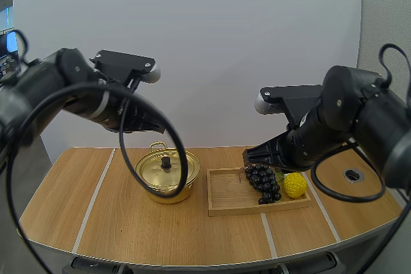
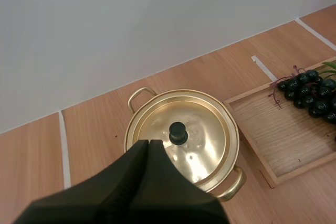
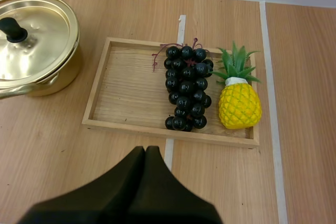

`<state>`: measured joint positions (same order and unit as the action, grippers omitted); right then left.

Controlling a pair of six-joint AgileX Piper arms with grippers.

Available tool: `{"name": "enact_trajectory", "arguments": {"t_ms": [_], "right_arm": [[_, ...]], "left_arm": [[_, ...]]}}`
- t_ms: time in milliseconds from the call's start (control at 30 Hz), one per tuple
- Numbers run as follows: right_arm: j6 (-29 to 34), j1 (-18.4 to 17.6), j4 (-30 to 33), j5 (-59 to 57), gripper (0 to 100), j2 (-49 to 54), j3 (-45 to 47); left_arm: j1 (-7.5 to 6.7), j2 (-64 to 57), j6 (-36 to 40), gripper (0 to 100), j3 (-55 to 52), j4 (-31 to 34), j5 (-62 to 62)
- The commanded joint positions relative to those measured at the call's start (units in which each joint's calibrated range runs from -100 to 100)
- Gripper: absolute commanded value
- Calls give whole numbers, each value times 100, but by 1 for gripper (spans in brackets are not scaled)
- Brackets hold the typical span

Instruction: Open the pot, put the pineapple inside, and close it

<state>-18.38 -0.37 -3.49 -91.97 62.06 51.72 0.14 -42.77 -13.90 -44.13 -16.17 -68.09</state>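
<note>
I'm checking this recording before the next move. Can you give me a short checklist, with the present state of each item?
1. Lid seated on the pot: ok, knob bare.
2. Left gripper open for the knob: not ok, shut, above the lid's near edge.
3. Right gripper open for the pineapple: not ok, shut, above the table in front of the wooden tray.
4. Pineapple reachable from above: ok, it lies in the tray beside the grapes.
5. Gap between pineapple and grapes: narrow.
</note>
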Motion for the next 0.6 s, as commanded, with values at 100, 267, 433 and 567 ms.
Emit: {"name": "enact_trajectory", "arguments": {"t_ms": [100, 267, 433, 567], "right_arm": [[37, 24, 63, 166, 0, -80, -43], [37, 24, 212, 254, 31, -80, -43], [37, 24, 260, 577, 94, -80, -43], [37, 24, 391, 683, 100, -80, -43]], "left_arm": [[3, 528, 12, 7, 96, -278, 390], [3, 770, 80, 63, 96, -278, 450], [3, 812, -348, 100, 96, -267, 414], [3, 812, -385, 100, 96, -267, 414]]}}
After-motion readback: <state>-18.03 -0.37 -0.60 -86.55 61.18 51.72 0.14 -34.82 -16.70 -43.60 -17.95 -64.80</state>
